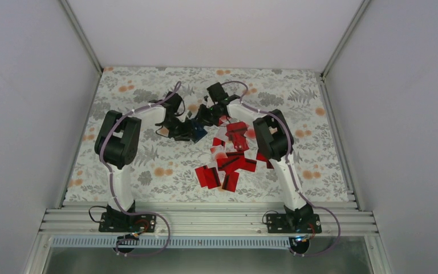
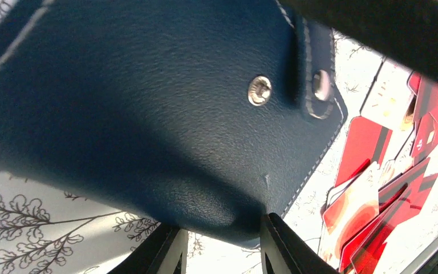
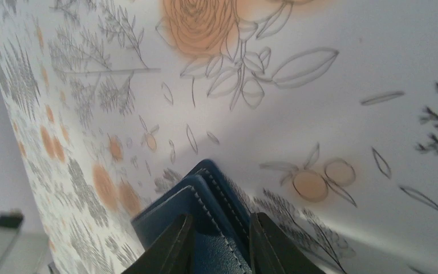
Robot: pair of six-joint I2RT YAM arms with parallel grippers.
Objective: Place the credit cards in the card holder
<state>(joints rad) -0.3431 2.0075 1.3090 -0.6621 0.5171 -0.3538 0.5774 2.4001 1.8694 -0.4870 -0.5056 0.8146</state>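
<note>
At the card holder (image 2: 148,103) from both ends: left gripper (image 2: 223,237) narrow on its lower edge, right gripper (image 3: 219,242) narrow on its stitched flaps. Spread the flaps gently, no twisting. Credit cards (image 1: 231,162) lie loose nearby, none inserted.

Lab enclosure: white panels (image 1: 205,28), aluminium rails (image 1: 205,220)
</note>
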